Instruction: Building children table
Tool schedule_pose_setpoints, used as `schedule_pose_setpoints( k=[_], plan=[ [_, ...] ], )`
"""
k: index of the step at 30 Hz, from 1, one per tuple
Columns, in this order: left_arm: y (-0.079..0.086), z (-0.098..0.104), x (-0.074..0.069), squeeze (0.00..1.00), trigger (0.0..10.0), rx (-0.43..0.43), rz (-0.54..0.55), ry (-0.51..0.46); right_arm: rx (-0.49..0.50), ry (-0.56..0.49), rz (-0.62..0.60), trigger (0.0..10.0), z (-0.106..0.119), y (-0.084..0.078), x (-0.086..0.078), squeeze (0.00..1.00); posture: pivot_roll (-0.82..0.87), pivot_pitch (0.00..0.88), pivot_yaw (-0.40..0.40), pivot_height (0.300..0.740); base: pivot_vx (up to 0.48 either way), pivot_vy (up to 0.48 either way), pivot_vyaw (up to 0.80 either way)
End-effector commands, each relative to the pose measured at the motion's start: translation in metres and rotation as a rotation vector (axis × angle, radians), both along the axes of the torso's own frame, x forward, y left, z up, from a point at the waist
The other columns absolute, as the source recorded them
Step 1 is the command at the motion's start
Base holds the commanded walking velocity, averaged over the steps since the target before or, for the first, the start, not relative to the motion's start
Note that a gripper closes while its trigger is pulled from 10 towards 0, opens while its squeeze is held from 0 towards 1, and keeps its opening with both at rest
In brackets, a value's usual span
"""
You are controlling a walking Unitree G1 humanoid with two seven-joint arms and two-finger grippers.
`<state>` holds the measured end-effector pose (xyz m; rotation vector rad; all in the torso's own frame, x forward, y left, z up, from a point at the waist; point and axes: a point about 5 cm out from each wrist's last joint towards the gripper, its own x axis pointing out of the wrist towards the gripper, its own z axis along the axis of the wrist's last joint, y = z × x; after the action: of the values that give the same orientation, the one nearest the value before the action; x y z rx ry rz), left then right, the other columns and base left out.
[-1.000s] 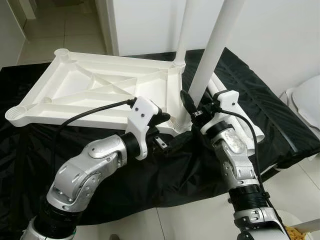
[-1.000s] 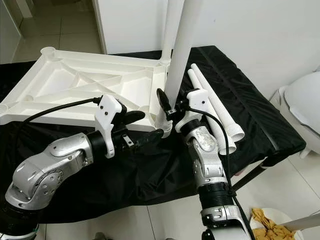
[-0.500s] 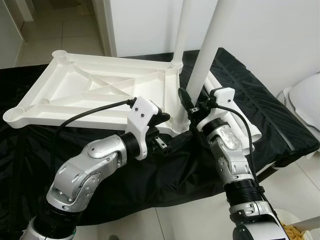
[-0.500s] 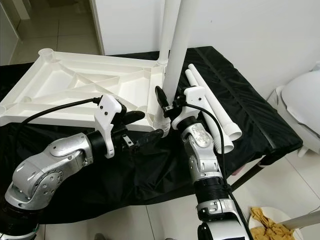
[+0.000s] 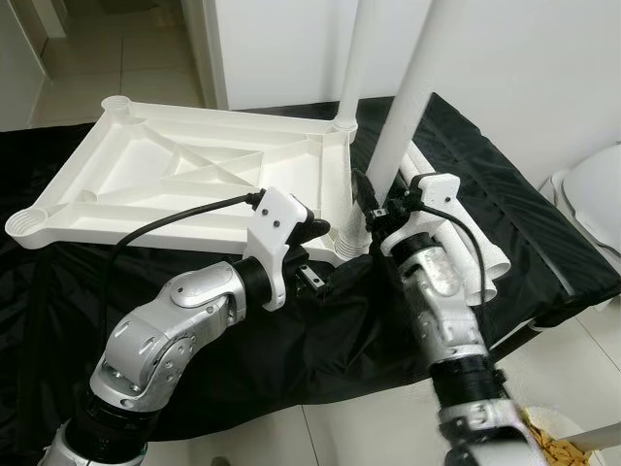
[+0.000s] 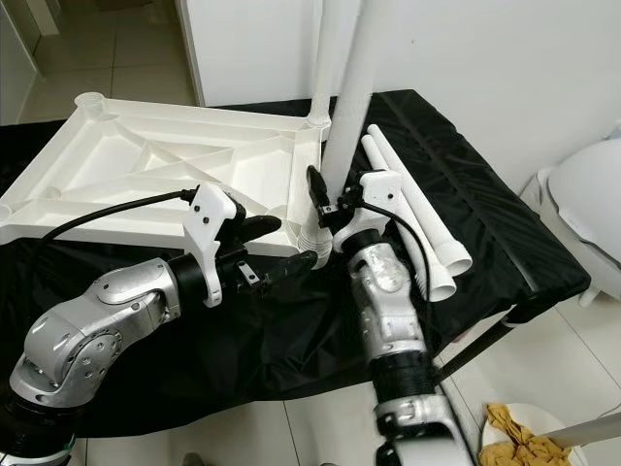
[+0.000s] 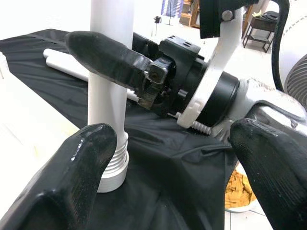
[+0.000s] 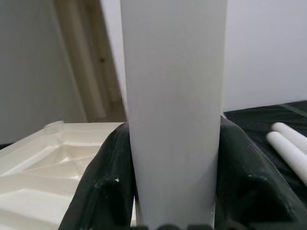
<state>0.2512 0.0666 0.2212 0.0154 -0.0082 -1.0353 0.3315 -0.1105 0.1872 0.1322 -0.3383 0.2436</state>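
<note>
The white table top (image 5: 175,175) lies upside down on a black cloth (image 5: 320,359). One white leg (image 5: 354,58) stands in its far right corner. A second leg (image 5: 408,87) stands in the near right corner socket, leaning slightly right. My right gripper (image 5: 374,199) is shut on this leg just above its ribbed base (image 7: 112,167), and the fingers (image 8: 103,177) press both sides of it. My left gripper (image 5: 325,254) is open at the same corner, its fingers (image 7: 81,177) spread wide beside the base. Two loose legs (image 6: 417,223) lie on the cloth to the right.
The cloth covers a low platform whose front edge is near my arms. A white rounded object (image 5: 597,194) stands at the far right. A bowl with yellow contents (image 6: 524,437) sits on the tiled floor at the lower right. A white wall rises behind.
My right forearm has swung inwards, to the left, under its gripper, and the held leg leans about as much as before. The left gripper has stayed put.
</note>
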Motion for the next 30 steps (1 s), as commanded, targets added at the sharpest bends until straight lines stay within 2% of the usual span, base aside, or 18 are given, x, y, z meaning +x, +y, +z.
schedule_pose_setpoints(
  k=[1, 6, 9, 15, 23, 30],
  plan=[
    [-0.001, 0.003, -0.002, 0.00, 10.0, 0.001, -0.036, -0.007, -0.054, 0.280, -0.104, 10.0, -0.058, -0.008, -0.005, 0.00, -0.02, 0.089, -0.001, 0.740, 0.000, 0.000, 0.00],
    [-0.002, 0.003, -0.002, 0.00, 10.0, -0.001, -0.037, -0.007, -0.037, 0.251, -0.163, 10.0, -0.053, -0.003, -0.006, 0.00, -0.01, 0.085, -0.007, 0.740, 0.000, 0.000, 0.00],
    [-0.002, 0.003, -0.003, 0.00, 10.0, -0.002, -0.034, -0.009, -0.024, 0.235, -0.187, 10.0, -0.050, 0.007, -0.009, 0.00, -0.01, 0.081, -0.011, 0.740, 0.000, 0.000, 0.00],
    [-0.002, 0.004, -0.003, 0.00, 10.0, -0.005, -0.027, -0.013, -0.040, 0.196, -0.158, 10.0, -0.047, 0.023, -0.019, 0.00, -0.01, 0.069, -0.022, 0.740, 0.000, 0.000, 0.00],
    [-0.003, 0.003, -0.003, 0.00, 10.0, -0.007, -0.027, -0.013, -0.070, 0.182, -0.194, 10.0, -0.046, 0.019, -0.020, 0.00, -0.01, 0.064, -0.031, 0.740, 0.000, 0.000, 0.00],
    [-0.004, 0.002, -0.003, 0.00, 10.0, -0.009, -0.029, -0.013, -0.076, 0.185, -0.211, 10.0, -0.046, 0.024, -0.026, 0.00, -0.01, 0.054, -0.039, 0.740, 0.000, 0.000, 0.00]
  ],
)
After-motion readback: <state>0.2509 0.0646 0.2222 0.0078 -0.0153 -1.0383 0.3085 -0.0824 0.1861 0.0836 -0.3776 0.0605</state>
